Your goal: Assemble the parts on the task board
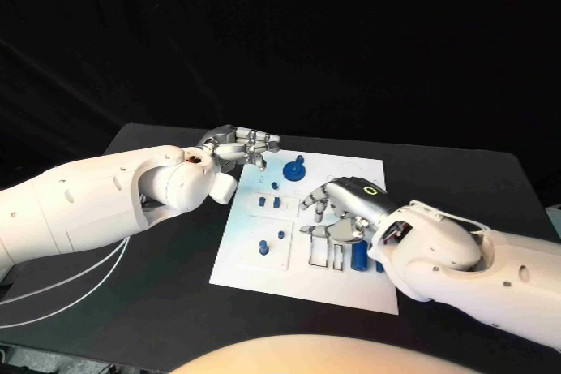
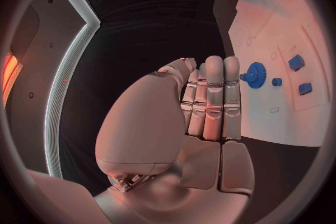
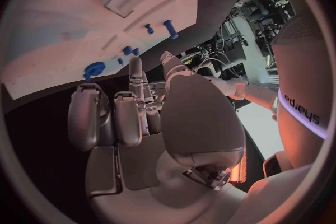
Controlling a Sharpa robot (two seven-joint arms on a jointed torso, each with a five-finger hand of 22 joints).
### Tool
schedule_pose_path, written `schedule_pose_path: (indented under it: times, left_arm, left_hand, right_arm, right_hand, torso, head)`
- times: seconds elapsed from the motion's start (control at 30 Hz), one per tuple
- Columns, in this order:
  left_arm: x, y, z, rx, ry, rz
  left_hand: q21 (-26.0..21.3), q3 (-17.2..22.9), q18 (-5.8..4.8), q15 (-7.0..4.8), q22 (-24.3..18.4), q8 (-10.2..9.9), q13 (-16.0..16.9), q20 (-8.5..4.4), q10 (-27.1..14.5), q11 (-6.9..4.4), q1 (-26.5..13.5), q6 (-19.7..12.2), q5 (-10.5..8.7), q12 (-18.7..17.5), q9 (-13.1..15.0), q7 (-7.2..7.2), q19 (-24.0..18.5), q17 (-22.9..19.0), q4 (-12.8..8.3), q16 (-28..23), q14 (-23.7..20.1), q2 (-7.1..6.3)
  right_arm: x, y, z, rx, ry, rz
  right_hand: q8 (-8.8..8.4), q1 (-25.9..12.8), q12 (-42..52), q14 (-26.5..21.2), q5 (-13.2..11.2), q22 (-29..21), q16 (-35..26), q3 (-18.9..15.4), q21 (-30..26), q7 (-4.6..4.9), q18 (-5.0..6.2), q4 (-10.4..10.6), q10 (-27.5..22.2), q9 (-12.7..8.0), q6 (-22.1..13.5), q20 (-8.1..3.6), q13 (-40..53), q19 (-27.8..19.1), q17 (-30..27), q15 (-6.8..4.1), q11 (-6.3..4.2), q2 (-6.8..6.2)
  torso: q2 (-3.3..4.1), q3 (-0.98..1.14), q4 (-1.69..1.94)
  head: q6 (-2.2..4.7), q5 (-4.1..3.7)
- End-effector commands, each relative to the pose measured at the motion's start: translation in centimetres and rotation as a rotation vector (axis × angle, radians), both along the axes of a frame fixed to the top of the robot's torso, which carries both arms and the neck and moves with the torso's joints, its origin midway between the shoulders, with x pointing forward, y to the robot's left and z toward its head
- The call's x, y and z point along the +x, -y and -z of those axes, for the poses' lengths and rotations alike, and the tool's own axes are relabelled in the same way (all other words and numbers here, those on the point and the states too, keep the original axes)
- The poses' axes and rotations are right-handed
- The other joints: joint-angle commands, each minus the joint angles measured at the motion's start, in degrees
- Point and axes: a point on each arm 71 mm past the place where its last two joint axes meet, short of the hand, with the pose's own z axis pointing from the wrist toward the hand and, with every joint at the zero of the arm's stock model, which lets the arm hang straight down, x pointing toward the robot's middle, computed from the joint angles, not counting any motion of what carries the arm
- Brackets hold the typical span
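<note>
The bench (image 1: 140, 309) carries the task board (image 1: 271, 264). The right hand (image 1: 333, 208) hovers over it, the left hand (image 1: 240, 147) at its far edge, both empty, fingers apart. The blue gear (image 1: 293, 172) stands near the left hand; a careless reach could knock it.

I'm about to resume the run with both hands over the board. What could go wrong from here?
The right hand hovers well above the board; a blind descent could knock the upright blue cylinder. The left hand sits at the board's far edge beside the blue gear; a sweep inward might bump it or shift the board.
</note>
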Motion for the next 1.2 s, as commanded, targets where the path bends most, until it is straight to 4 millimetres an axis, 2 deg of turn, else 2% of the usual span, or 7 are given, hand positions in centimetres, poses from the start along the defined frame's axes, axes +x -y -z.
schedule_pose_path:
  times: [0.03,0.13,0.17,0.27,0.53,0.7,1.2]
  left_arm:
    - [-0.1,0.0,0.0,-0.003,0.002,0.013]
    - [-0.2,-0.1,0.1,0.0,0.0,0.011]
    - [-0.2,-0.1,0.2,0.001,0.0,0.011]
    - [-0.2,-0.2,0.3,0.002,-0.002,0.011]
    - [-0.3,-0.2,0.5,0.003,-0.007,0.011]
    - [-0.3,-0.2,0.5,0.003,-0.008,0.013]
    - [-0.4,-0.5,0.5,0.004,-0.009,0.01]
  left_hand:
    - [-0.13,-0.03,0.94,0.11,-0.05,0.32,0.06,0.26,-0.37,0.03,0.02,-0.24,-0.01,0.14,-0.06,0.28,-0.3,-0.05,-0.33,-0.17,-0.19,0.38]
    - [-0.18,-0.07,0.95,0.12,-0.08,0.34,0.06,0.27,-0.43,0.04,-0.05,-0.28,-0.01,0.18,-0.08,0.29,-0.31,-0.08,-0.31,-0.17,-0.2,0.39]
    - [-0.18,-0.07,0.95,0.12,-0.08,0.34,0.06,0.27,-0.43,0.04,-0.05,-0.28,-0.01,0.18,-0.08,0.29,-0.31,-0.08,-0.31,-0.17,-0.2,0.39]
    - [-0.18,-0.07,0.95,0.12,-0.08,0.34,0.06,0.27,-0.43,0.04,-0.05,-0.28,-0.01,0.18,-0.08,0.29,-0.31,-0.08,-0.31,-0.17,-0.2,0.39]
    - [-0.19,-0.09,0.94,0.13,-0.08,0.35,0.06,0.28,-0.44,0.05,-0.11,-0.28,-0.02,0.22,-0.08,0.3,-0.3,-0.1,-0.28,-0.17,-0.21,0.42]
    - [-0.19,-0.09,0.94,0.13,-0.08,0.35,0.06,0.28,-0.44,0.05,-0.11,-0.28,-0.02,0.22,-0.08,0.3,-0.3,-0.1,-0.28,-0.17,-0.21,0.42]
    - [-0.19,-0.09,0.94,0.13,-0.08,0.35,0.06,0.28,-0.44,0.05,-0.11,-0.28,-0.02,0.22,-0.08,0.3,-0.3,-0.1,-0.28,-0.17,-0.21,0.42]
  right_arm:
    - [0.4,2.8,0.0,0.111,-0.161,0.133]
    - [0.2,5.6,0.3,0.089,-0.22,0.215]
    - [0.0,6.4,0.5,0.079,-0.234,0.236]
    - [-0.8,8.1,1.0,0.048,-0.257,0.282]
    - [-2.5,9.9,2.0,-0.019,-0.255,0.35]
    - [-2.9,9.9,2.7,-0.04,-0.264,0.378]
    - [-3.1,8.6,5.2,-0.078,-0.303,0.387]
  right_hand:
    - [1.01,-1.02,7.28,3.15,1.41,11.19,1.35,-3.07,2.88,-0.89,-1.46,0.89,3.5,0.44,1.42,-0.99,5.31,1.32,2.0,-1.0,-1.24,-0.53]
    - [2.77,-0.51,42.05,3.73,1.93,12.44,3.42,-7.96,6.28,-2.43,-2.12,1.87,6.31,2.07,1.96,-2.31,43.57,2.59,5.07,-1.52,-2.22,0.27]
    - [3.85,-0.65,49.23,3.94,1.95,12.77,4.17,-8.7,7.55,-2.26,-2.4,2.46,7.61,2.86,3.15,-2.22,52.46,3.05,6.35,-1.85,-2.21,1.62]
    - [5.31,-0.9,57.12,4.39,1.92,13.34,5.62,-10.83,9.76,-2.52,-2.85,2.58,10.02,4.55,3.8,-2.06,62.69,3.86,8.78,-2.13,-2.7,2.58]
    - [6.71,-2.62,60.79,4.84,3.24,13.94,7.09,-13.02,12.01,-2.89,-3.31,2.86,11.7,6.8,3.78,-2.25,68.01,4.67,11.38,-2.34,-2.99,3.45]
    - [6.86,-4.07,60.95,4.92,5.08,14.07,7.4,-13.83,12.53,-2.87,-3.41,2.91,11.68,7.52,3.31,-2.24,68.45,4.85,11.92,-2.31,-2.95,3.85]
    - [6.94,-4.51,60.15,4.83,5.64,13.93,7.23,-14.01,12.03,-2.86,-3.3,2.93,11.0,7.87,3.18,-2.22,67.48,4.64,11.56,-2.28,-2.93,4.29]
  torso:
    - [-0.43,-0.1,-0.67]
    - [-0.65,-0.02,-1.03]
    - [-0.73,0.03,-1.17]
    - [-0.85,0.07,-1.56]
    - [-1.09,0.2,-2.25]
    - [-1.06,0.16,-2.1]
    - [-0.89,0.05,-1.87]
  head:
    - [0.57,-2.43]
    - [0.83,-3.45]
    - [0.78,-3.89]
    - [0.83,-5.1]
    - [0.62,-6.52]
    - [0.46,-7.01]
    - [-0.11,-7.29]
